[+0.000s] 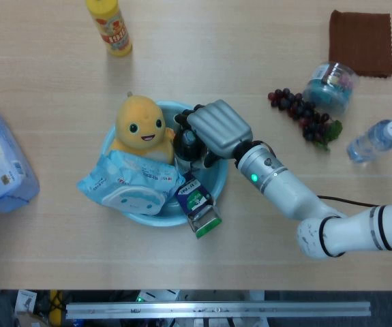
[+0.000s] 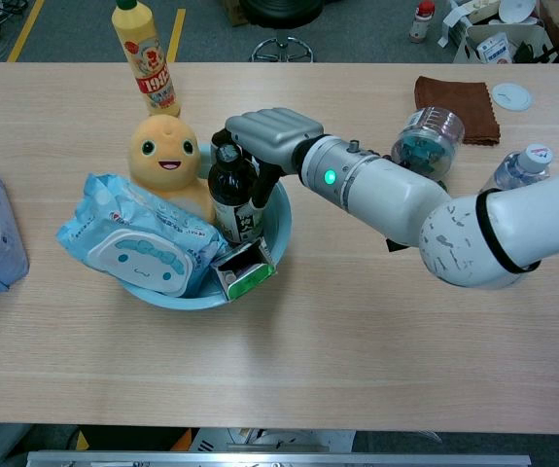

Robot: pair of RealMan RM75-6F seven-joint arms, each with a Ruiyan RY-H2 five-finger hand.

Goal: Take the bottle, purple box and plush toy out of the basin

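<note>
Purple box [image 2: 244, 269] leans on basin [image 2: 281, 222] front rim; plush toy [image 2: 165, 159] at back. Your R hand [image 2: 264, 136] grips bottle [image 2: 232, 195] body (bottle upright inside basin).

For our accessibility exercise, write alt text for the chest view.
The right robot hand grips the dark bottle standing in a blue basin, beside a yellow plush toy, a wipes pack and a small box.
</note>
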